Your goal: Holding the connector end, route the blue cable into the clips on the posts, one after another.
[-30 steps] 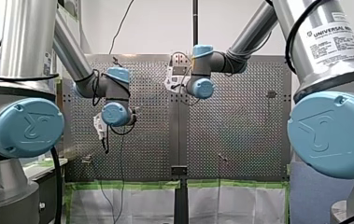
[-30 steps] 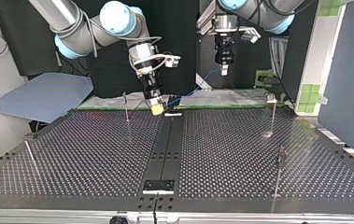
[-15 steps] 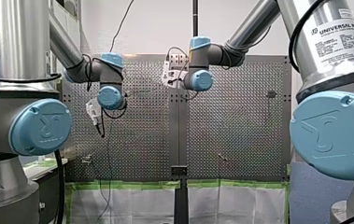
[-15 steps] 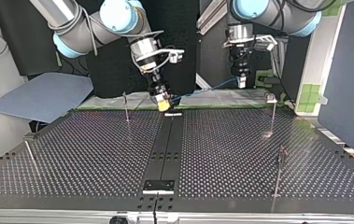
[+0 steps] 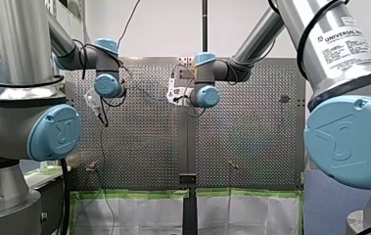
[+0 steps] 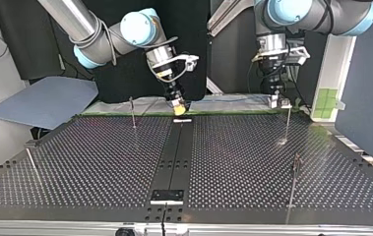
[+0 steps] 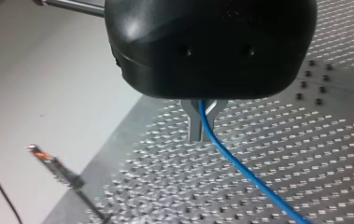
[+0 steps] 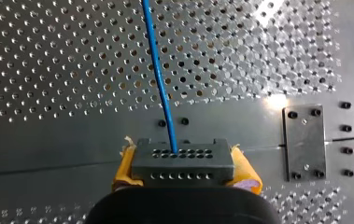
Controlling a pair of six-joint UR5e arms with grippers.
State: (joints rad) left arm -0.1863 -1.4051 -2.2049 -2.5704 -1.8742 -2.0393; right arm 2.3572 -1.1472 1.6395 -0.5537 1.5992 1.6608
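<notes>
**A:** Where is the connector end?

**B:** In my right gripper. In the right wrist view its yellow pads are clamped on the two sides of the dark connector block. The blue cable leaves the block's face and runs straight ahead over the perforated table. In the top view that gripper hangs at upper centre, just above the table's far edge.

**A:** And the other arm?

**B:** My left gripper has its metal fingers pinched together with the cable between them, so it is closed on the cable some way along from the connector. In the top view it sits at the upper right, just beside the clip on the upper-right post.

**A:** Is any clip filled yet?

**B:** None that I can see. The upper-left post, the leaning left post and the lower-right post stand bare, well apart from the cable. At the upper-right post I cannot tell whether the cable touches the clip, and I judge it not seated.

**A:** So how far along is it?

**B:** Early, I judge. Both grasps are made and the cable spans the two grippers along the far edge. Seating it in that first clip looks like the step in hand, and all four clips are left to do.
</notes>
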